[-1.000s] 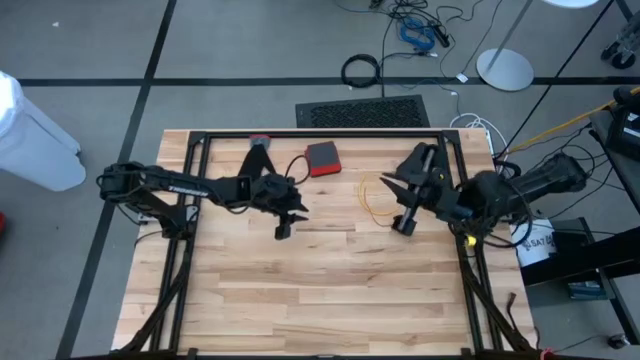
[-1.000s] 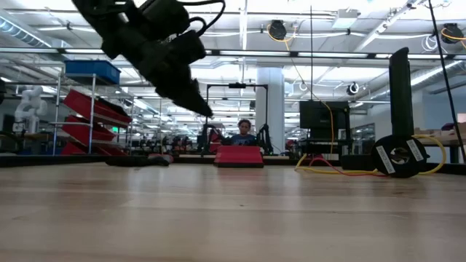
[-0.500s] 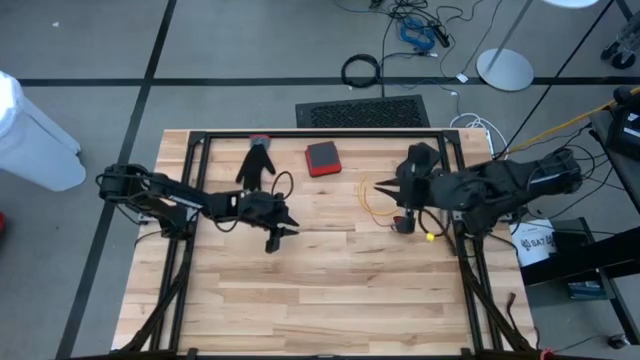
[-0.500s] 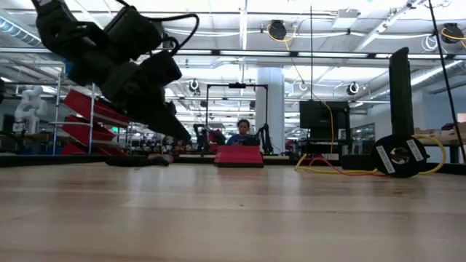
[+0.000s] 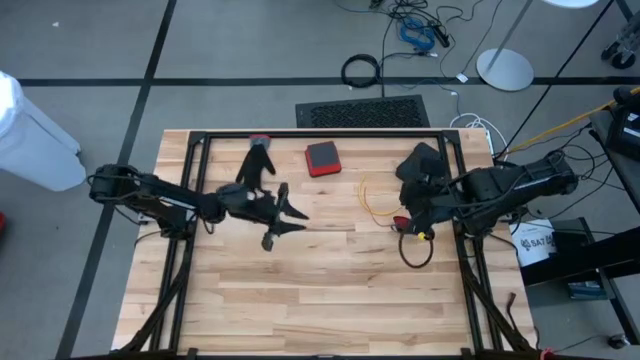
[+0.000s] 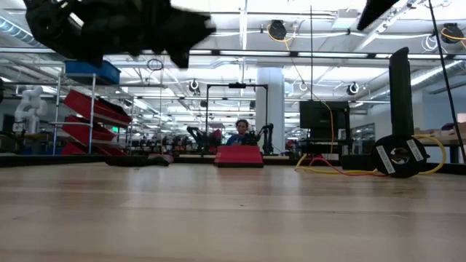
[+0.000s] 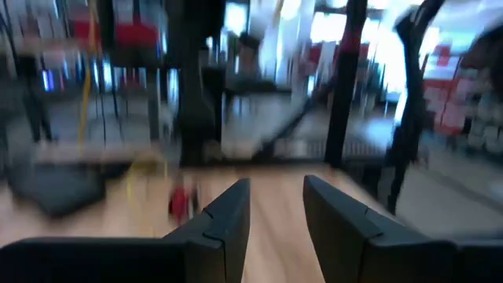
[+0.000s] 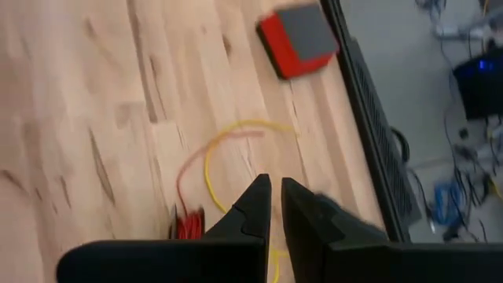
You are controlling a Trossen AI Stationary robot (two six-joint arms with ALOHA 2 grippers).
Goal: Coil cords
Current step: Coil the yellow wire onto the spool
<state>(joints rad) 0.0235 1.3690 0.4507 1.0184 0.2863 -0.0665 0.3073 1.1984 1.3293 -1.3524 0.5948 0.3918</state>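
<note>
**benchwatcher:** Going by the high view, the coiling itself hasn't really started. On the pale wooden plank table (image 5: 330, 290), the long thin yellow cord (image 5: 372, 200) lies in a loose open loop towards the right side, not wound up. The small red-tipped piece (image 5: 400, 221) is at its near end, and the flat red box (image 5: 322, 158) sits well apart at the back. The right gripper (image 5: 408, 215) hangs well above that red tip. Its fingers are pinched almost together and there's nothing between them. The left gripper (image 5: 290, 213) is out mid-table with its jaws apart and empty.

**cablegeek:** Agreed, so the step is still getting hold of an end. The next move probably means the right one spreading its fingers and dropping onto the red tip, or the yellow strand beside it. Can't spot the short black cord for sure, though.

**benchwatcher:** Compared with a second ago, the left arm has climbed to the top of the low view and pulled back a bit. The right arm has swung closer to the table's right edge. The yellow loop looks unmoved.
</note>
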